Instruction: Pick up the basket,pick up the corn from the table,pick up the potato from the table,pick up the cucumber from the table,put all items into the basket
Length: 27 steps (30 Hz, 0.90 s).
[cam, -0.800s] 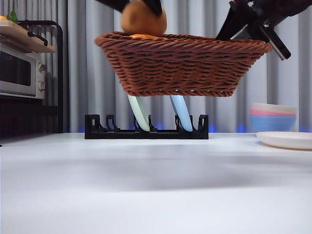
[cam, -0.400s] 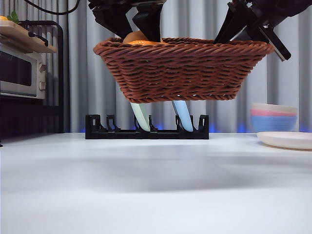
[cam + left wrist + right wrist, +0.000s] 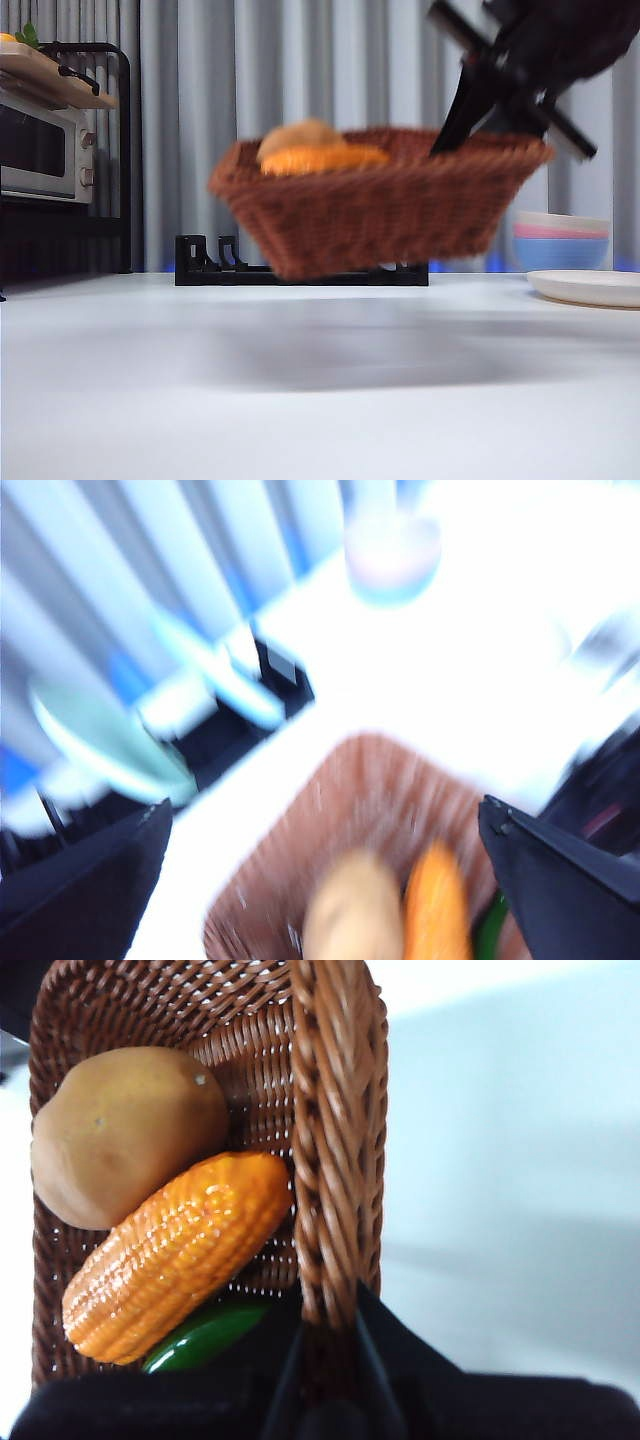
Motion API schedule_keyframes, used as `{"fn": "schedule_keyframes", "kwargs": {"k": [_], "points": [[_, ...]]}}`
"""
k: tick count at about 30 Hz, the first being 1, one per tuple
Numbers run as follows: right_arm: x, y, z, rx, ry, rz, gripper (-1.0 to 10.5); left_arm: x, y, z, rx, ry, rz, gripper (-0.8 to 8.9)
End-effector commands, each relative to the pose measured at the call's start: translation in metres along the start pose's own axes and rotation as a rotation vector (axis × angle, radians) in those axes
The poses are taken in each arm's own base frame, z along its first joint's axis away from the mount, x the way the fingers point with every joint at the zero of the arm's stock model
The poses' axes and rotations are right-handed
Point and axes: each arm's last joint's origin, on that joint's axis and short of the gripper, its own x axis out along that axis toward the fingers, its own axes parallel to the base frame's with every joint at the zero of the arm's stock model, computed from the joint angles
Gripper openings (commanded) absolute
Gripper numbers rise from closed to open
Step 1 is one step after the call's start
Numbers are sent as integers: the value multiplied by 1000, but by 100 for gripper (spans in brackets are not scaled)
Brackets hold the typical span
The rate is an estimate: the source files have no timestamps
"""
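We hold the basket [image 3: 385,205] clear of the counter [image 3: 300,400], tilted so its right side rides higher, with our right hand [image 3: 330,1360] clamped narrow over the braided rim, one jaw inside and one outside. Inside lie the potato [image 3: 125,1135], the corn [image 3: 175,1255] touching it, and the cucumber [image 3: 205,1335], a dark green end showing beside the corn near our jaws. All three items appear to be in, so we judge the loading done and the step in hand to be carrying or setting the basket down. To do that well we should level the basket first, since the load sits toward the low side, and lower it slowly so the rim does not twist in a grip that holds only one edge; we would let go only once the base rests flat. Our left hand [image 3: 320,880] hangs above the basket with its jaws wide and holding nothing, though that view is badly blurred. Behind the basket a black rack [image 3: 215,265] stands on the counter, stacked bowls [image 3: 560,240] and a plate [image 3: 590,287] sit to one side, and an oven [image 3: 45,140] to the other. We can read no brand, label or writing anywhere.
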Motion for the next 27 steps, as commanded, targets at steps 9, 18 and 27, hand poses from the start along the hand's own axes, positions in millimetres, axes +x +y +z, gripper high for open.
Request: {"fn": "schedule_keyframes", "kwargs": {"k": [9, 18, 27], "points": [[57, -27, -6, 147, 90, -27, 4, -26, 2, 9, -5, -28, -8, 656], [51, -29, -5, 124, 88, -43, 575, -25, 5, 2, -5, 41, -3, 654], [-63, 10, 8, -237, -154, -29, 300, -25, 40, -39, -56, 338, 79, -9]]}}
